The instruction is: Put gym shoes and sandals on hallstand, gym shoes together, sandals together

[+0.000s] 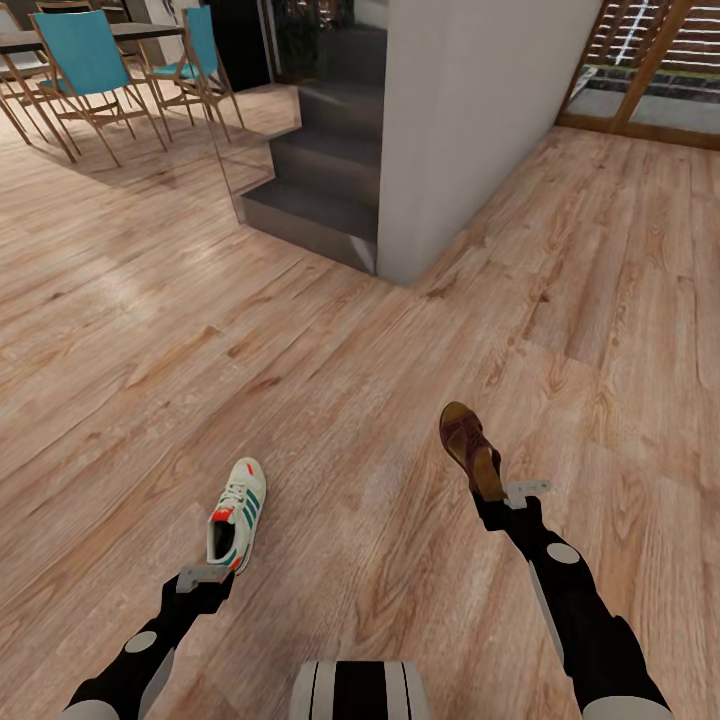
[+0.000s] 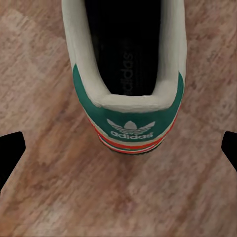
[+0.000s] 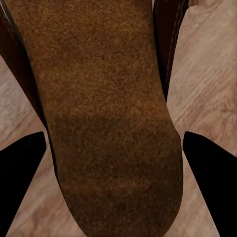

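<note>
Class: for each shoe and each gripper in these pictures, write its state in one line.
Sneaker: not held, its heel between the left gripper's open fingers, toe pointing away from the robot.
Sandal: held at the heel end by the right gripper, insole up.
Left gripper: open around the sneaker's heel.
Right gripper: shut on the sandal.
Floor: bare wood planks under both shoes.

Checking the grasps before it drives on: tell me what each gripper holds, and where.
Left gripper: nothing yet; the sneaker's heel is between its open fingers. Right gripper: a sandal, by the heel end.
</note>
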Controlling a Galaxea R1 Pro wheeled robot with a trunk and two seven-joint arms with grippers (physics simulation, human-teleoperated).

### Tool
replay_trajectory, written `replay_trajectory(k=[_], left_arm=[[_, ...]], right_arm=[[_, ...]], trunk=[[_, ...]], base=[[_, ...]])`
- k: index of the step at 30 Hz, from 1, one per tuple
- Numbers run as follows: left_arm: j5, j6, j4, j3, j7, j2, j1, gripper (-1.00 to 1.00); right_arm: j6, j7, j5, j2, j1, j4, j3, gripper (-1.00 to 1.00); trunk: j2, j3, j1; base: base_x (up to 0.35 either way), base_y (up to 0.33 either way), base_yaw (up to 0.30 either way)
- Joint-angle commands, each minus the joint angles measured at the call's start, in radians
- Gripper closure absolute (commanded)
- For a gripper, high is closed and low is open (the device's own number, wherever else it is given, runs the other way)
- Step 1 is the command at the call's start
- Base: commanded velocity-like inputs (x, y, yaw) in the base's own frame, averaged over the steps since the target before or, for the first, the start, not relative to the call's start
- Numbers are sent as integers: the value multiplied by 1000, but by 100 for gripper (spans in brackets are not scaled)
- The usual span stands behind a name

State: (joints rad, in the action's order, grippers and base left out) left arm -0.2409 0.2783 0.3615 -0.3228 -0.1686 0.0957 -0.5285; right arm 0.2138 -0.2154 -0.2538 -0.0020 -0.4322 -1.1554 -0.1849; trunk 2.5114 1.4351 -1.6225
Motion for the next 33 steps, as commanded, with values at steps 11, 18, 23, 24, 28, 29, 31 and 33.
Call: replay_trajectory(k=[11, 18, 23, 24, 28, 29, 31, 33], left_arm=[[-10, 4, -1, -9, -6, 0, -1, -100], [-10, 4, -1, -9, -6, -1, -1, -100], [-9, 4, 0, -9, -6, -1, -1, -100], [-9, 4, 0, -9, -6, -1, -1, -100], [-10, 4, 0, -9, -6, -1, -1, -100], [-10, 4, 0, -9, -6, -1, -1, -100], [-10, 4, 0, -9, -6, -1, -1, -100], [-11, 4, 0, -9, -6, -1, -1, -100]], right_arm=[[4, -9, -10, 0, 0, -3, -2, 100], [4, -9, -10, 0, 0, -3, -2, 100], [4, -9, -10, 0, 0, -3, -3, 100], [4, -9, -10, 0, 0, -3, -2, 100], [4, -9, -10, 0, 0, -3, -2, 100], [4, -9, -10, 0, 0, -3, -2, 100], [4, -9, -10, 0, 0, -3, -2, 100], [4, -9, -10, 0, 0, -3, -2, 100]], trunk=[[0, 1, 0], [0, 1, 0], [0, 1, 0], [0, 1, 0], [0, 1, 0], [0, 1, 0], [0, 1, 0], [0, 1, 0]], base=[[82, 0, 0], [79, 0, 0], [128, 0, 0], [32, 0, 0], [17, 0, 0], [7, 0, 0], [4, 0, 0], [2, 0, 0]])
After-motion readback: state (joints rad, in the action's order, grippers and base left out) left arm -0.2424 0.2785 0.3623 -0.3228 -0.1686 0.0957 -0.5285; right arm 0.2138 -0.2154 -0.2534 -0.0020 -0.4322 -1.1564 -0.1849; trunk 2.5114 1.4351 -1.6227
